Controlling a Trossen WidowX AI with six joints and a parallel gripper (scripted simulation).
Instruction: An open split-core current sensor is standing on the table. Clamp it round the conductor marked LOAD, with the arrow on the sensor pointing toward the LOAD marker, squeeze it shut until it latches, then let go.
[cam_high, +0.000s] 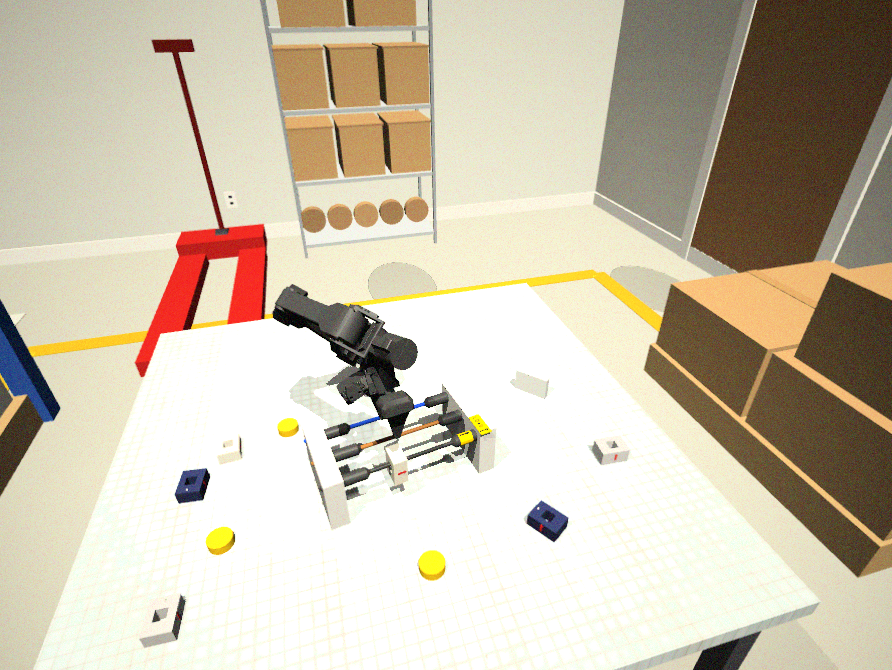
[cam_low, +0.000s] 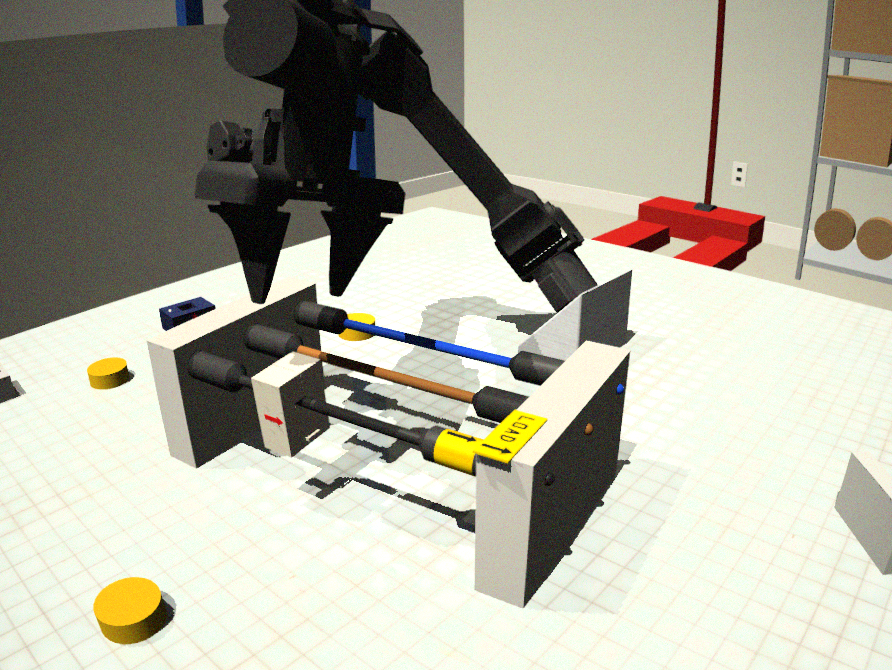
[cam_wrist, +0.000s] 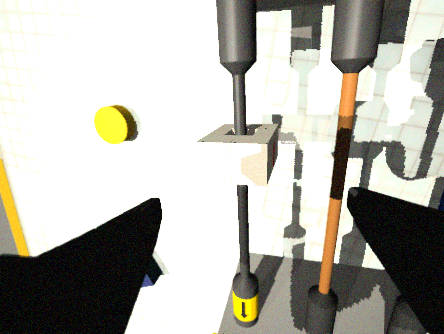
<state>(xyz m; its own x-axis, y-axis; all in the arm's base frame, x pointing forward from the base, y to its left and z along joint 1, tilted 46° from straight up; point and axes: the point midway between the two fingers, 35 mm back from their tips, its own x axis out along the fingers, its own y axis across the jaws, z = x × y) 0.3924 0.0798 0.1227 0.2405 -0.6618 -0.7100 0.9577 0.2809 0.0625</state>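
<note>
The pale sensor (cam_high: 395, 465) (cam_low: 270, 411) (cam_wrist: 255, 155) sits round the black conductor (cam_high: 430, 450) (cam_low: 371, 423) (cam_wrist: 243, 225), the one that runs to the yellow LOAD marker (cam_high: 480, 424) (cam_low: 513, 435). Its red arrow (cam_high: 402, 473) (cam_low: 274, 419) points toward that marker. The sensor hangs clear of the table, nearer the unmarked end block. Its body looks like a closed ring in the wrist view; the latch itself cannot be made out. My gripper (cam_low: 297, 296) (cam_wrist: 253, 201) is open and empty, its fingers wide apart above the conductors, apart from the sensor.
Orange (cam_high: 414, 430) (cam_low: 425, 385) (cam_wrist: 330, 245) and blue (cam_high: 364, 423) (cam_low: 461, 349) conductors run beside the black one, between two end blocks (cam_high: 331, 497) (cam_low: 504, 533). Blue blocks (cam_high: 192, 489) (cam_high: 547, 524), pale blocks (cam_high: 611, 454) and yellow discs (cam_high: 431, 564) (cam_low: 128, 605) (cam_wrist: 111, 125) lie around.
</note>
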